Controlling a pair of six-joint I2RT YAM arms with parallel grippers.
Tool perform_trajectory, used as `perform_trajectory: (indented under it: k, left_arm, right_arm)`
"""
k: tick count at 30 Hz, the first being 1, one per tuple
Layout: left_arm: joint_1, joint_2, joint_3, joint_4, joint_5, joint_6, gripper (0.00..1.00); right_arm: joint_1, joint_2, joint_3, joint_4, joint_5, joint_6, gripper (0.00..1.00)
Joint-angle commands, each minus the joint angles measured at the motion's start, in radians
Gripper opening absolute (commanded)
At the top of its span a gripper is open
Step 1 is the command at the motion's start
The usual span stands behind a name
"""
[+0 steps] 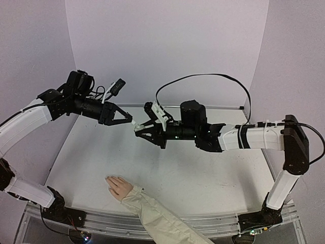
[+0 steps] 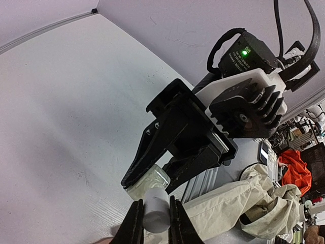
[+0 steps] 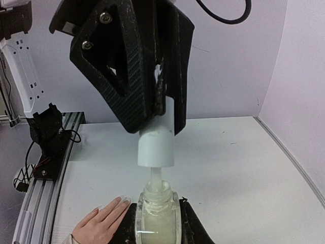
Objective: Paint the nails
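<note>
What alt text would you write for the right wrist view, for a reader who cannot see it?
The left tool clamps a white cap just above a small bottle of pale polish held in the right tool, a thin stem joining them. A pale pink mannequin hand lies flat on the white table at lower left.

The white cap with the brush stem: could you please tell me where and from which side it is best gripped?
Grip the white cap across its round side wall, coming from its top end, opposite the stem. That is how the left gripper holds it, leaving the stem free above the bottle.
</note>
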State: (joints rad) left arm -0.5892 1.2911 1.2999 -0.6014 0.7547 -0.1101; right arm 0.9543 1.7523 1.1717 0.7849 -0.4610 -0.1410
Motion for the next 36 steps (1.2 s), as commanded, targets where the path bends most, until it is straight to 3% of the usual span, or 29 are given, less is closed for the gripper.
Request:
perform_trajectory:
  k: [1, 12, 15, 19, 22, 36]
  left_arm:
    - [-0.015, 0.007, 0.054, -0.019, -0.016, 0.03, 0.0]
    - [-0.054, 0.061, 0.116, -0.136, -0.155, 0.062, 0.0]
    - [-0.069, 0.086, 0.153, -0.197, -0.271, 0.05, 0.0]
    - [-0.073, 0.169, 0.249, -0.338, -0.461, -0.044, 0.0]
    - [-0.073, 0.219, 0.274, -0.373, -0.513, -0.107, 0.0]
    - [-0.073, 0.337, 0.257, -0.331, -0.57, -0.31, 0.0]
  right_arm:
    - [0.006, 0.003, 0.063, 0.07, -0.022, 0.013, 0.0]
    - [0.019, 0.014, 0.081, 0.068, 0.044, 0.011, 0.0]
    - [0.037, 0.024, 0.092, 0.07, 0.187, 0.013, 0.0]
    - [0.105, 0.064, 0.119, 0.135, 0.593, 0.005, 0.0]
    - [0.136, 0.113, 0.168, 0.199, 0.836, -0.002, 0.0]
    - [0.175, 0.282, 0.369, 0.402, 1.015, -0.023, 0.0]
